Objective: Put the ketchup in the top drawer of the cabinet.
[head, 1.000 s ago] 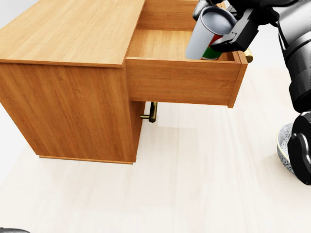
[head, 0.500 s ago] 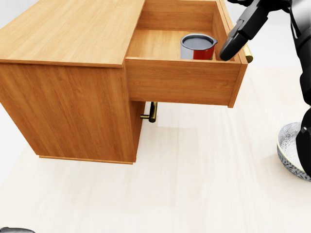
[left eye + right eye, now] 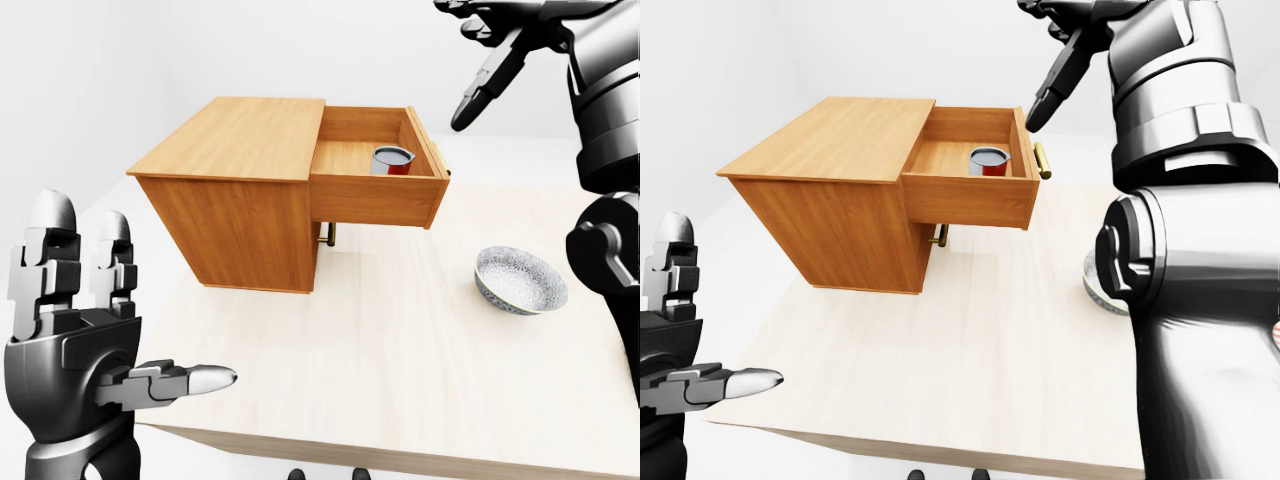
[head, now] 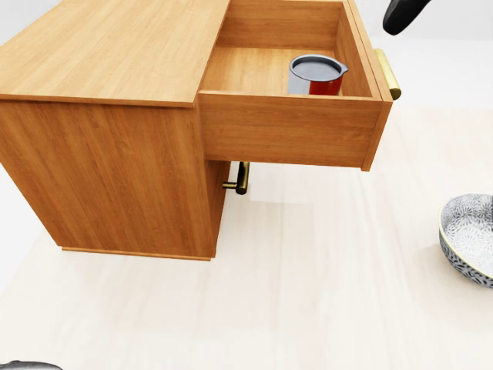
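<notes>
Red ketchup [image 4: 316, 76] is sitting inside the top drawer [image 4: 289, 127]; right hand [image 3: 490, 50], fingers released, is hovering at one o'clock; closing likely comes next.

In the head view we look steeply down from close in on the cabinet [image 4: 115, 100], which fills the frame from nine to twelve o'clock, its open top drawer [image 4: 293, 127] running toward one o'clock. In the left-eye and right-eye views we stand farther off and see the whole table [image 3: 400, 350], the cabinet now small near twelve o'clock. All three views share cabinet and drawer; the bowl [image 3: 520, 281], whole in the left-eye view, is cropped at four o'clock in the head view.
</notes>
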